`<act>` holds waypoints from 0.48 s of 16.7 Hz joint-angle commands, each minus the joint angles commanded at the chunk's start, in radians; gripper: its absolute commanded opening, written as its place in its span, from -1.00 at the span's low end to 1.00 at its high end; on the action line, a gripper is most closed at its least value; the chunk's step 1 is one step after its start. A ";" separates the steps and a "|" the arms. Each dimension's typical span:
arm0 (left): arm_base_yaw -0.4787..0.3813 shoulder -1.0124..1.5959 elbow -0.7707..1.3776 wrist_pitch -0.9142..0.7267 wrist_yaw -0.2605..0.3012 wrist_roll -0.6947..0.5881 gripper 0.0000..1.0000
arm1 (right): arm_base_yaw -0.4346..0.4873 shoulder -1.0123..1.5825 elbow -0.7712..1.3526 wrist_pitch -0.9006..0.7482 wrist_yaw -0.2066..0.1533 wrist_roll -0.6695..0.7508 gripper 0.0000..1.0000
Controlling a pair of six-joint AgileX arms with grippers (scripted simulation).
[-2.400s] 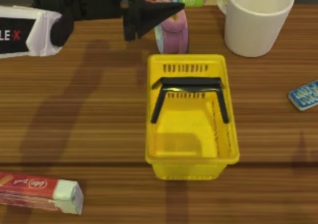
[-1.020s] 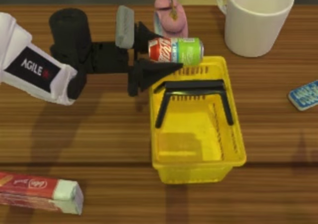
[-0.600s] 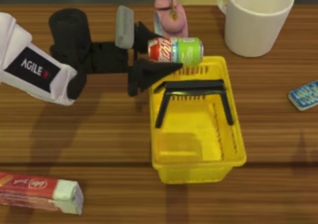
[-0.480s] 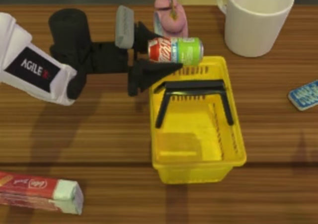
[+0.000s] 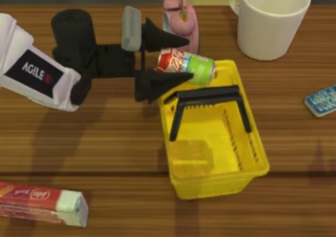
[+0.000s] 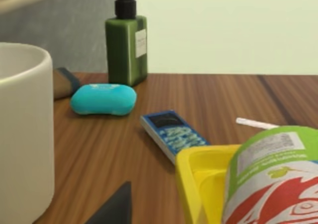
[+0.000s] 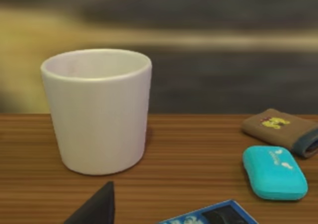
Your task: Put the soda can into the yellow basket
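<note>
Yellow plastic marks the landmark: the yellow basket (image 5: 215,142) sits mid-table, slightly skewed, its black handles (image 5: 210,98) raised across its far half. At the basket's far-left corner the soda can (image 5: 185,68) lies on its side over the rim, green end tilted toward the basket's inside. The left gripper (image 5: 176,58) is at that corner, its fingers spread wide either side of the can's red end, apparently not pressing it. A white mug (image 5: 270,19) stands beyond the basket's far-right corner. The right gripper's fingers cannot be judged.
</note>
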 joint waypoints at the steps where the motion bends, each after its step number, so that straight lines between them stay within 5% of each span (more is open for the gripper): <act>1: 0.000 0.000 0.000 0.000 0.000 0.000 1.00 | 0.000 0.000 0.000 0.000 0.000 0.000 1.00; 8: -0.001 -0.013 -0.001 -0.006 -0.008 -0.003 1.00 | 0.005 0.010 0.010 -0.010 -0.001 -0.006 1.00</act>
